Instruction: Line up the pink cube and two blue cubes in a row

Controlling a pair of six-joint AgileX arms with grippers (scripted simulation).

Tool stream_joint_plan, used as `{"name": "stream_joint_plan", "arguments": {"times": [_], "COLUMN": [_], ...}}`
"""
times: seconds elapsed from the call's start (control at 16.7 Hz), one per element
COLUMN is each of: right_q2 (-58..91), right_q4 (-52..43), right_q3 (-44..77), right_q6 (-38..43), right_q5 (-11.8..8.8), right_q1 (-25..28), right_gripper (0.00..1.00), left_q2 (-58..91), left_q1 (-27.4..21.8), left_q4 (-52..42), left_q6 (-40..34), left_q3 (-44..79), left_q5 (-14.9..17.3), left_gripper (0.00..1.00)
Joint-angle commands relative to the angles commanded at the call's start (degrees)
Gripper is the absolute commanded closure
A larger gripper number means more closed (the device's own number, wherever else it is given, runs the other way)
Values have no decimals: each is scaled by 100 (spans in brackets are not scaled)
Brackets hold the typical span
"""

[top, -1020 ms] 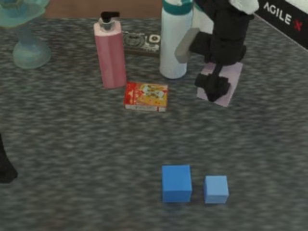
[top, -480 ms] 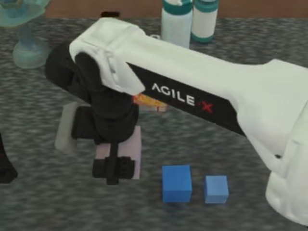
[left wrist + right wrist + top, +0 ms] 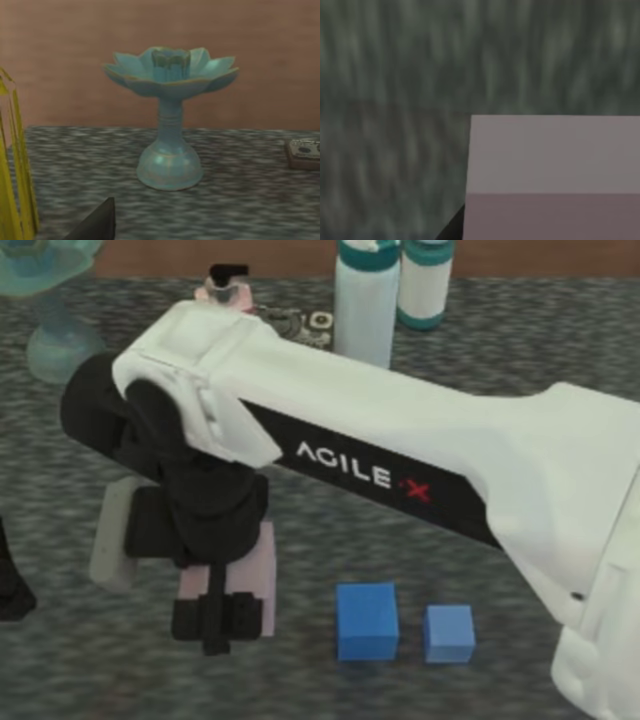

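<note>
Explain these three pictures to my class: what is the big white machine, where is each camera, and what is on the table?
It is a simulated AgileX robot with two arms. One camera looks down from above; one sits on each wrist. From above, the white right arm reaches across the table, its right gripper shut on the pink cube. Right of it sit the medium blue cube and the smaller light blue cube. The right wrist view shows the pink cube close up. The left arm is parked at the left edge; its wrist view shows a turquoise lotus-shaped stand.

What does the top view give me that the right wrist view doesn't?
Only the top view shows the two blue cubes, the right gripper left of them, and the bottles at the back. Only the right wrist view shows the pink cube's faces close up. Both share the pink cube and the speckled table.
</note>
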Motion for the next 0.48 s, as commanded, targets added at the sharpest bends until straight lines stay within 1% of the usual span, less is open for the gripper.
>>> {"name": "stream_joint_plan", "arguments": {"times": [0.12,0.36,0.48], "right_q2": [-33,-41,-17], "right_q4": [218,1146,1466], "right_q3": [-216,-1124,-1453], "right_q6": [10,21,13], "right_q5": [-5,3,10], "right_q1": [-8,-1,16], "right_gripper": [100,100,100], "left_q2": [0,0,0], "left_q1": [0,0,0], "left_q4": [0,0,0], "left_q6": [0,0,0], "left_q3": [0,0,0], "left_q5": [0,0,0], "left_gripper": [0,0,0]}}
